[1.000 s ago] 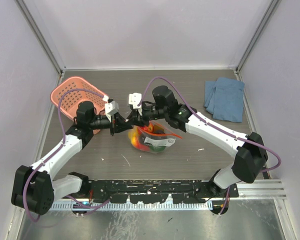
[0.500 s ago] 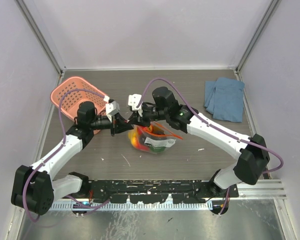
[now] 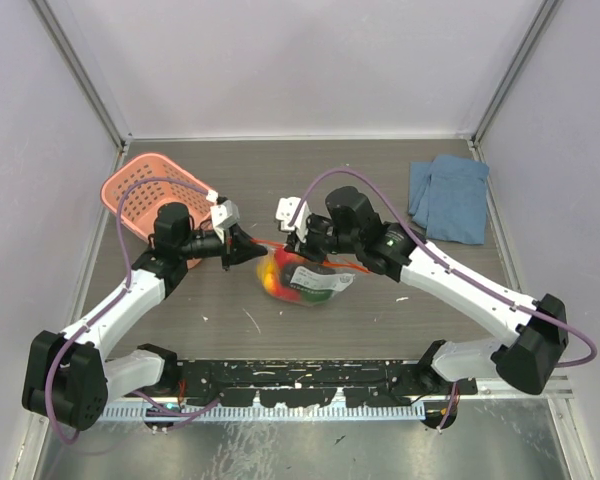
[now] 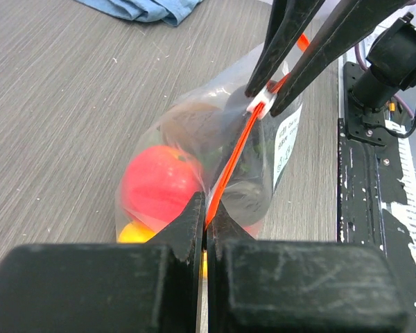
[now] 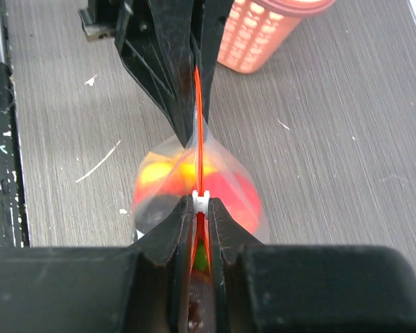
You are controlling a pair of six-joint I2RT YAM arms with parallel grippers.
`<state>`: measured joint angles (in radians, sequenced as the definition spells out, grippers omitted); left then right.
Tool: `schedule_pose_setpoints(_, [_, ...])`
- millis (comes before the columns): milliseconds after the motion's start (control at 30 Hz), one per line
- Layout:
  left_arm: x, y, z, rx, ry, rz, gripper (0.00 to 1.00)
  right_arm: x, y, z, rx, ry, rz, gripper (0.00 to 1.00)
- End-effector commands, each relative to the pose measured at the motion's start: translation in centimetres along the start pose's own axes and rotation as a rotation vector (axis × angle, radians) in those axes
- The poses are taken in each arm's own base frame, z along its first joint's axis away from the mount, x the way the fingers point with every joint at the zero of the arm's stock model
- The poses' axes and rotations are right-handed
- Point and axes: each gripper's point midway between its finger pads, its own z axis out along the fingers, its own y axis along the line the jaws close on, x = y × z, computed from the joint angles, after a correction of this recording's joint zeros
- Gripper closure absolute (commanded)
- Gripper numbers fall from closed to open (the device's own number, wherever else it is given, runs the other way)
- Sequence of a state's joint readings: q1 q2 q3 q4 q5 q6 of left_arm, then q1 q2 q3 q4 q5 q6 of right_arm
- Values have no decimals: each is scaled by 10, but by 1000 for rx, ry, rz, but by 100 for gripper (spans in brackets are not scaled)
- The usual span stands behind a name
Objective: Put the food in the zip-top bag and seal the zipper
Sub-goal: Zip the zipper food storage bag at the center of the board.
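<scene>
Near the centre of the top external view, the zip-top bag (image 3: 315, 285) lies on the wood-grain table (image 3: 380, 170), midway between the pink lattice basket (image 3: 140, 190) at upper left and the folded blue cloth (image 3: 450, 195) at upper right. The food (image 4: 159, 184) is already inside, a red fruit, a yellow one and darker pieces pressed against the clear plastic. Loading therefore looks finished, and closing the zipper (image 4: 230, 163) is the step in hand. At the bottom of the left wrist frame, the left gripper (image 4: 205, 211) is clamped tight on the orange-red strip, anchoring it. At the bottom of the right wrist frame, the right gripper (image 5: 201, 208) pinches the small white slider (image 5: 201, 201). The strip runs taut and edge-on between the two grippers. The next move probably calls for drawing the slider steadily along the strip, away from the left gripper, while that anchor holds firm so the bag does not drag. Only the wrist views show these pinch points, which the top view hides under the arms. From overhead, the bag's white label and a further stretch of strip can be seen. I cannot tell whether that far stretch is closed.
</scene>
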<state>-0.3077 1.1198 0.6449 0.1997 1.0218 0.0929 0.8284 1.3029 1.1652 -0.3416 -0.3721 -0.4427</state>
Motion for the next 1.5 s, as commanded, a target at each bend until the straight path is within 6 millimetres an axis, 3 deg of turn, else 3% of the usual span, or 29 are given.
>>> schedule_pose_setpoints(0, [-20,11,-3,-58,-44,64,100,7,-10,-26,105,39,0,99])
schedule_pose_setpoints(867, [-20,42,-7,-213,-45,6,100,62,-17,-93,346,138,80,99])
schedule_pose_setpoints(1467, [-15,72,-19,-373,-6,-62,100,103,-48,-134,579,223,225,99])
